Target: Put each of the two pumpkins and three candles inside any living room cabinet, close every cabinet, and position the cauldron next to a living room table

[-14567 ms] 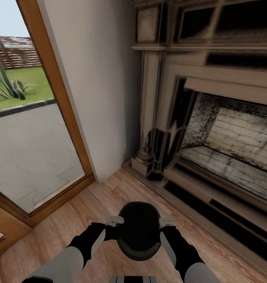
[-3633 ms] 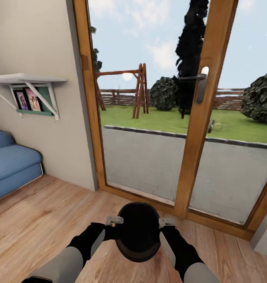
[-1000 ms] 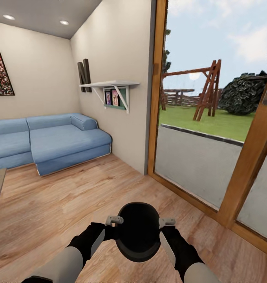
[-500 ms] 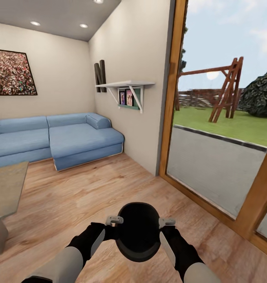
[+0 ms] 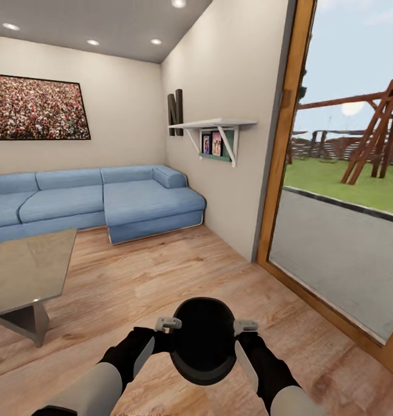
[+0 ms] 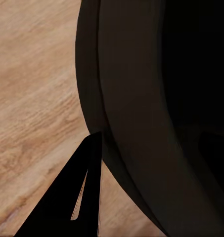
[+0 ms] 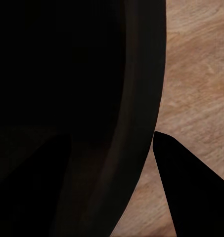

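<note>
cauldron [image 5: 203,340] gripped between left gripper [image 5: 169,324] and right gripper [image 5: 245,326].

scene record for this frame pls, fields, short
room: living room, wood plank floor
held object: cauldron, black, mouth up, carried off the floor between both arms
left gripper: at the cauldron's left rim; one dark finger lies beside its wall
right gripper: at the cauldron's right rim
jaw state: cannot tell for either
table: pale glassy top, grey slanted leg, ahead and to the left
sofa: blue, against the far wall
glass door: on the right
wall shelf: with photo frames
</note>
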{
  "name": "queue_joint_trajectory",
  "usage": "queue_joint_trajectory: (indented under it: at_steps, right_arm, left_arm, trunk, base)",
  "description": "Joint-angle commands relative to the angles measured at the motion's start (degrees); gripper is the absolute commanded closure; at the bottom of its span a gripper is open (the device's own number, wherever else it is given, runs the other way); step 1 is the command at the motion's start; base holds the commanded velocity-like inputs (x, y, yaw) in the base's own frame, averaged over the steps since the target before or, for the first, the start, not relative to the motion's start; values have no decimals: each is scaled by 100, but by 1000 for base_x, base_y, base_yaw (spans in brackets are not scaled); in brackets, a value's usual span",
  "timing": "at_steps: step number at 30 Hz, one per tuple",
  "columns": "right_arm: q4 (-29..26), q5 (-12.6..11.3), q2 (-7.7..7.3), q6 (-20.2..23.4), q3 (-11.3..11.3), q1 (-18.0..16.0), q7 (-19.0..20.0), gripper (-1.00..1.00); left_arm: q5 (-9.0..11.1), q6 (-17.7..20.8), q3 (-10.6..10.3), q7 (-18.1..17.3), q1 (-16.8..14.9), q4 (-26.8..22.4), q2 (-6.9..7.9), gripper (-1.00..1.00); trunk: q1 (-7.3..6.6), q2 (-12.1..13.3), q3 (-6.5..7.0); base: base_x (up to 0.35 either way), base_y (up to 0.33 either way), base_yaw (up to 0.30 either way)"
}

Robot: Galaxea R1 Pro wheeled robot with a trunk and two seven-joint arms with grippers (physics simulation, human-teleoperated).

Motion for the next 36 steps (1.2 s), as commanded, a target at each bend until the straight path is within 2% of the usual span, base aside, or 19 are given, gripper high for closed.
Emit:
queue_joint_trajectory:
  at_steps: [1, 36]
  right_arm:
    - [-5, -215, 11, 1, 143, 0, -39, 100]
    - [-8, -215, 11, 0, 150, 0, -35, 100]
  left_arm:
    - [108, 31, -49, 4, -7, -16, -11, 100]
    - [108, 31, -52, 5, -4, -16, -11, 100]
  trunk:
    - [-2, -3, -5]
    - [-2, -3, -5]
  base:
    - [0, 0, 282]
    - [0, 0, 282]
